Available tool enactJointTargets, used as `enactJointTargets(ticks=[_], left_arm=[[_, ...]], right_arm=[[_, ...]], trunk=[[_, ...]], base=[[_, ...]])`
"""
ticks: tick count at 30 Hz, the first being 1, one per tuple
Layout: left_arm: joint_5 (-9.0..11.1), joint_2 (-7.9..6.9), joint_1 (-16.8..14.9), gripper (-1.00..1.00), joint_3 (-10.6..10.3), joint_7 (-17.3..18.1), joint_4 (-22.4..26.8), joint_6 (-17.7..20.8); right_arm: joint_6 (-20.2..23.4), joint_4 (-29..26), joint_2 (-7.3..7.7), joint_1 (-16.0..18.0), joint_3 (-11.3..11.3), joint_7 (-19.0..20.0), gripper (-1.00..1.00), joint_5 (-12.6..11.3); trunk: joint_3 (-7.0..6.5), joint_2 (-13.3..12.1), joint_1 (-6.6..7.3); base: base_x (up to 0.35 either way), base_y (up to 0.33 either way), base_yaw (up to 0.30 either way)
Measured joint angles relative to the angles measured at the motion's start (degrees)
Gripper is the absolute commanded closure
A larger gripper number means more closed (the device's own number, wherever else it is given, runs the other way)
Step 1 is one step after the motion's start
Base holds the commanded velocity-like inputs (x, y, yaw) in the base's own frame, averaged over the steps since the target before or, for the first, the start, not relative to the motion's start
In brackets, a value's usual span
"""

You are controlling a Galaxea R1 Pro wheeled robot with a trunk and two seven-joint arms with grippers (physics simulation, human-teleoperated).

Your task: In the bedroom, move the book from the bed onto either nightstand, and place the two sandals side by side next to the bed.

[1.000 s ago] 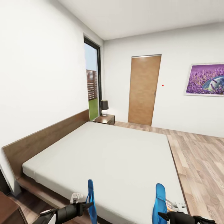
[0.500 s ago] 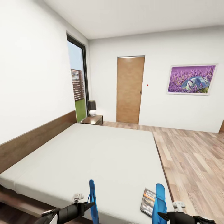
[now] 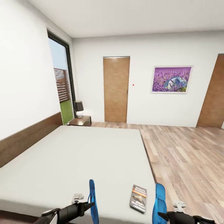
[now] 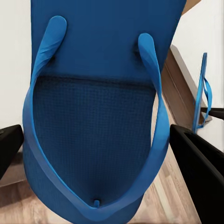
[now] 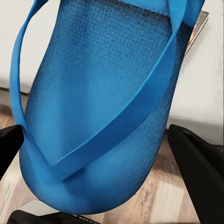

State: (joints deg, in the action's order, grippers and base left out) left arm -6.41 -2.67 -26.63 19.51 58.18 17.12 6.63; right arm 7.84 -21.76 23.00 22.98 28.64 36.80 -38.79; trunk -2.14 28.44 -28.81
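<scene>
Sandals are both off the floor — one in each gripper — so neither part of the task is finished yet. At the left of the head view, the left gripper (image 3: 84,203) has its jaws closed on the left sandal (image 3: 92,201), which stands on edge over the near side of the bed (image 3: 77,155); the left wrist view shows that sandal (image 4: 93,116) broadside, sole and straps between the dark fingers (image 4: 198,172). Farther back along the wall, a nightstand (image 3: 80,121) carrying a small lamp (image 3: 78,108) sits beside the headboard, well apart from the robot. Toward the right, the book (image 3: 138,198) lies flat on the mattress close to the near right corner (cover up, untouched), just beside the right sandal (image 3: 159,203). The right gripper (image 3: 166,214) pinches this second sandal upright, its jaws likewise clamped on it, as the right wrist view confirms (image 5: 102,112). Wood floor (image 3: 186,155) lies open to the right of the bed. What remains, by my reckoning: set both sandals down together beside the bed, then carry the book to a nightstand.
</scene>
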Motion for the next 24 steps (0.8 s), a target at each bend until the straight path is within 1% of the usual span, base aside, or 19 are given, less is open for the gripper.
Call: enactJointTargets(ticks=[24], left_arm=[[0.0,0.06,0.0,1.0,0.0,0.0,0.0,0.0]], right_arm=[[0.0,0.0,0.0,0.0,0.0,0.1,1.0,0.0]], trunk=[[0.0,0.0,0.0]], base=[[0.0,0.0,-0.281]])
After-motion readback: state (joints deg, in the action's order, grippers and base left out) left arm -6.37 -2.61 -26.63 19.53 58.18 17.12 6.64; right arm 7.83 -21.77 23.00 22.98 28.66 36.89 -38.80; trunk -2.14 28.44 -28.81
